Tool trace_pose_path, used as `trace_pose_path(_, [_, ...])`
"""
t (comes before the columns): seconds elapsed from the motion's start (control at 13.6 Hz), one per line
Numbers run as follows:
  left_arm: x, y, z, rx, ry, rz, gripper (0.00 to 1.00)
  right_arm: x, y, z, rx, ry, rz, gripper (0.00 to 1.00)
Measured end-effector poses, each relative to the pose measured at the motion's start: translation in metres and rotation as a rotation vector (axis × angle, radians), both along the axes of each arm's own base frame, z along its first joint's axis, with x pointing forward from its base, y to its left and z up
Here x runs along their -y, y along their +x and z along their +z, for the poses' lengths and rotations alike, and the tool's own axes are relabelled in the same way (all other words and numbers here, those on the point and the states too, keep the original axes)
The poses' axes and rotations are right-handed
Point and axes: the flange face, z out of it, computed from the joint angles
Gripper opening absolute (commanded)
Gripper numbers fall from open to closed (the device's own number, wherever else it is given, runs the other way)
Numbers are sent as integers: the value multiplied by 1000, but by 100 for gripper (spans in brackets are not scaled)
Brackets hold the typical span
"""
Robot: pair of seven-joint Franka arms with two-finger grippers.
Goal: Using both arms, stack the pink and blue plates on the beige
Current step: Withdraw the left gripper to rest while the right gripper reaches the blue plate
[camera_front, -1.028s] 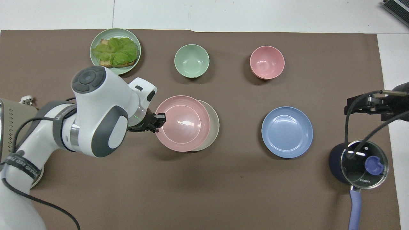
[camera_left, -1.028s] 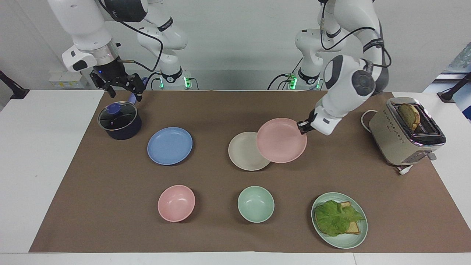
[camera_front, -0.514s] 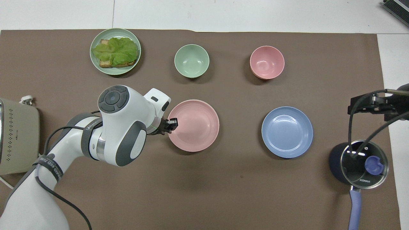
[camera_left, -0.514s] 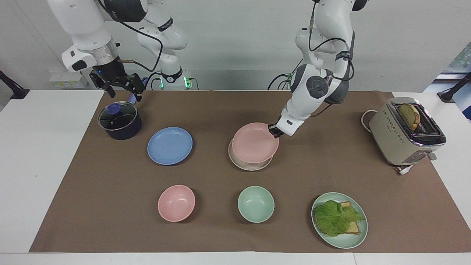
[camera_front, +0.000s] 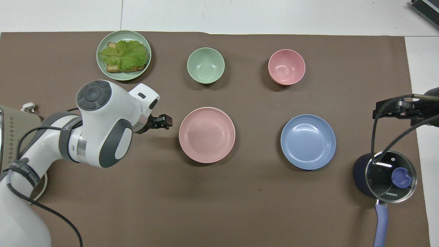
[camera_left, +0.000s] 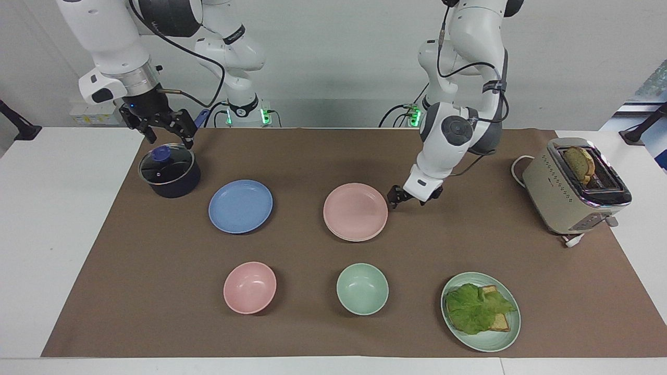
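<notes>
Pink plate (camera_left: 355, 211): we see it lying on the beige plate (camera_left: 348, 237), of which nothing shows; the left hand (camera_left: 409, 197) sits just beside its edge, apart from it, fingers spread and holding nothing.
Blue plate (camera_left: 240, 206): flat on the brown mat, beside the stack toward the right arm's end of the desk.
Right hand (camera_left: 162, 128): we find it over the lidded pot (camera_left: 169, 172), fingers wide, empty.
Containers: pink bowl (camera_left: 249, 287) and mint bowl (camera_left: 362, 288) empty; green plate (camera_left: 502, 333) carries lettuce on toast; toaster (camera_left: 573, 190) holds a slice.
Shapes: the plates are round, shallow, matte.
</notes>
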Motion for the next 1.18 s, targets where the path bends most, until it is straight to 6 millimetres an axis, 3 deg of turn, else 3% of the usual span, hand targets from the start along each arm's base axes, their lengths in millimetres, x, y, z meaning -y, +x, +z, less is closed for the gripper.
trace_pose_path(0.22, [-75, 22, 33, 21, -4, -48, 100, 1, 4, -48, -3, 0, 30, 100])
trace_pose_path(0.44, [-133, 18, 93, 47, 35, -126, 100, 6, 5, -109, 21, -1, 41, 100])
trace_pose_path(0.73, [-154, 6, 170, 62, 82, -129, 100, 7, -4, -197, 11, 7, 37, 100])
trace_pose_path(0.88, [-165, 7, 197, 76, 88, -118, 100, 7, -13, -230, 0, 19, 28, 95])
trace_pose_path(1.1, [-183, 7, 216, 74, 92, -100, 100, 6, -25, -260, -4, 27, 19, 87])
trace_pose_path(1.18, [-187, 6, 222, 68, 96, -111, 100, 5, -27, -264, -5, 39, 8, 78])
